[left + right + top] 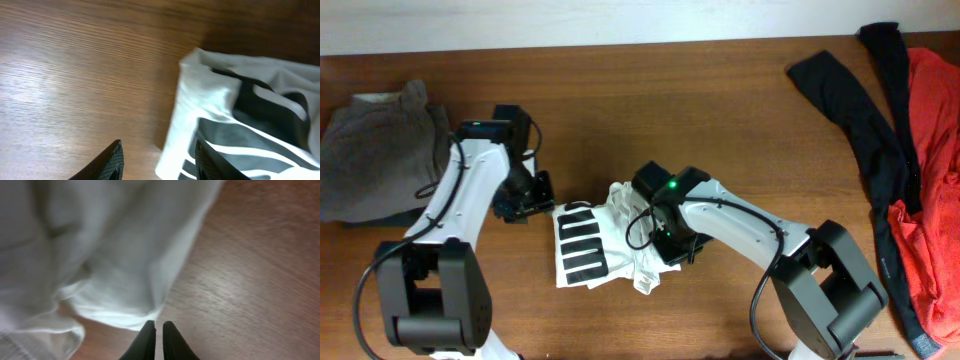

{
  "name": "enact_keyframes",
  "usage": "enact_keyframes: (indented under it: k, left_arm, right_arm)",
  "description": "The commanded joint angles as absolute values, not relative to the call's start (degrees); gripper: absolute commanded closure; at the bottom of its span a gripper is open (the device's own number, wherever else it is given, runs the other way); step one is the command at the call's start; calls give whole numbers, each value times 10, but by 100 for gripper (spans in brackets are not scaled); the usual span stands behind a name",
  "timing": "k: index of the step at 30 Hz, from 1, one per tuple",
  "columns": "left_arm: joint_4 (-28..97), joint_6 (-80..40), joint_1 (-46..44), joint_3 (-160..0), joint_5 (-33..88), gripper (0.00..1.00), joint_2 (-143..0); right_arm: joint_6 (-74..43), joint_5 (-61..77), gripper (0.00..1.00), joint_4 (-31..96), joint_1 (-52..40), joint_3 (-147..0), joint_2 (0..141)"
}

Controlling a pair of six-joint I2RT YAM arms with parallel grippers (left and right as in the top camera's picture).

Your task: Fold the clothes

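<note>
white T-shirt (pixel 590 245), black-bar print, on tabletop (pixel 720 120) | left claw (pixel 159 147) released | right claw (pixel 159 327) clenched, empty

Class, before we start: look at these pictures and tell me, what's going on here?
A robot is folding a bunched white T-shirt in the middle of the table. The left tool is open at its left edge. The right tool, almost closed and empty, hovers at its right side. A black garment and an orange-red one lie far right.
</note>
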State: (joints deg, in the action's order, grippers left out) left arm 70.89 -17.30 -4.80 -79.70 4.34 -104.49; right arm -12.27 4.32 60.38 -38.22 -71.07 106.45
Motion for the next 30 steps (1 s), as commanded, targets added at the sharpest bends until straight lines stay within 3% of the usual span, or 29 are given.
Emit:
enact_keyframes:
  k: [1,4,7,11,16,25,27,29,30]
  left_arm:
    - [714,-162,-69,-793,51,54,-1049]
    - [714,-162,-75,-793,46,54,-1049]
    - [712,-162,-76,-788,49,54,-1049]
    - [695,-162,-86,-767,67,54,-1049]
    - [650,-162,-108,-723,103,54,-1049]
    - [626,-162,-130,-703,103,54,-1049]
    - [626,-162,-130,-703,103,54,-1049]
    - [626,-162,-130,-703,103,53,-1049]
    - [626,-162,-130,-703,103,54,-1049]
  right_arm:
    - [-131,49,88,604,-377,-716,1057]
    - [-125,97,84,604,-377,-742,1031]
    - [-124,137,72,579,-377,-781,1002]
    - [-122,200,64,519,-378,-791,1001]
    - [-105,267,63,477,-380,-791,1025]
    - [-106,245,63,479,-386,-790,1102]
    - [-106,254,65,480,-386,-790,1112]
    - [-105,266,78,483,-386,-790,1117]
    - [-105,266,89,488,-385,-790,1117]
